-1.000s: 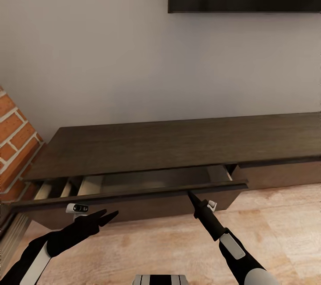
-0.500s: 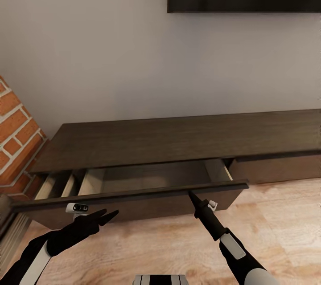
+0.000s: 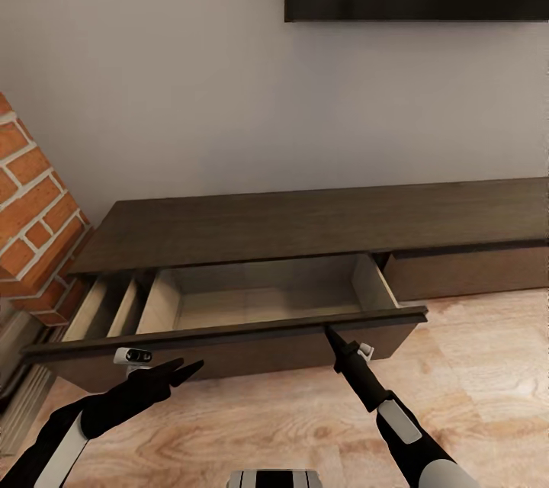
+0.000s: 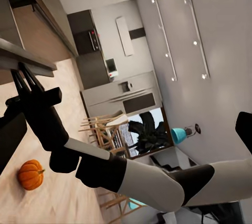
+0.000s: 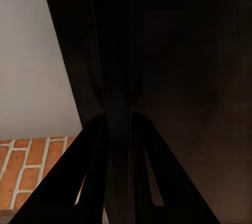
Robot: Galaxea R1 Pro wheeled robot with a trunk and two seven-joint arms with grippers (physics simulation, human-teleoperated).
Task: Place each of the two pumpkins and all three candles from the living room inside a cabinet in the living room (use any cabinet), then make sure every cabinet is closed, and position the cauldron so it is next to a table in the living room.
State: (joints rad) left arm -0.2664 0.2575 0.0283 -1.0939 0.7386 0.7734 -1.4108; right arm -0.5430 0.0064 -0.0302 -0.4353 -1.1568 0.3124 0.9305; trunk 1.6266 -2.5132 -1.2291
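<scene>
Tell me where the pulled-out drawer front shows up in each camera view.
Head view: the drawer front spans the lower middle, in front of the open drawer.
Left wrist view: it is the grey ledge that two black fingers straddle.
Right wrist view: it is the dark panel running in between the two fingers.
Shared landmark: the right hand, pinching the front's top edge.

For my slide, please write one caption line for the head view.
Right claw grips the front edge of the open, empty drawer of the cabinet; left claw waits open below it.

Soft light, soft shadows — right wrist view dim, slightly blurred.
</scene>
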